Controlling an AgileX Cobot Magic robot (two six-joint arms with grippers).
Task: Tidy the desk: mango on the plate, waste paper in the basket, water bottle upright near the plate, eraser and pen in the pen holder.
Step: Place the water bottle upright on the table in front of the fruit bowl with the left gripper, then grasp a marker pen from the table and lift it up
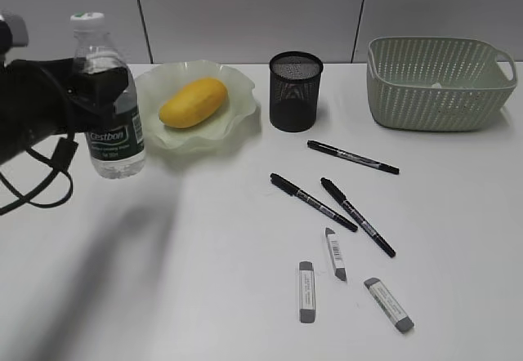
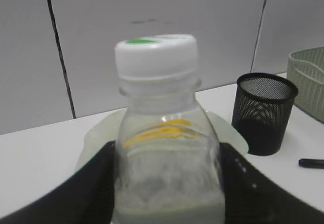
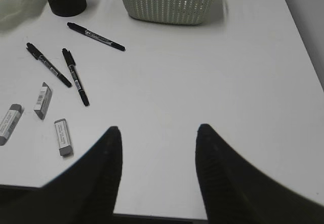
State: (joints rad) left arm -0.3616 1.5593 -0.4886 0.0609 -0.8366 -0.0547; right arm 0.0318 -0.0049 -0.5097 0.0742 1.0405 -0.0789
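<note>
Left gripper (image 2: 167, 183) jaws pinch the clear plastic water bottle with white cap (image 1: 106, 100) around its body; bottle upright, base lifted off the white tabletop (image 1: 204, 279), just left of the pale green wavy-edged plate (image 1: 237, 104). Yellow mango (image 1: 193, 102) lies on that plate. Black mesh pen holder (image 1: 295, 91) stands right of the plate; I can't see into it. Pale green perforated plastic basket (image 1: 437, 83) sits at far right, something small and white inside, can't tell what. Three black pens (image 1: 313, 202) (image 1: 356, 216) (image 1: 352, 157) lie loose on the tabletop in front of the holder, three grey-and-white erasers (image 1: 306, 291) (image 1: 335, 253) (image 1: 388, 303) nearer the front edge. Right gripper (image 3: 157, 148) hovers over bare tabletop, jaws spread, nothing between them.
</note>
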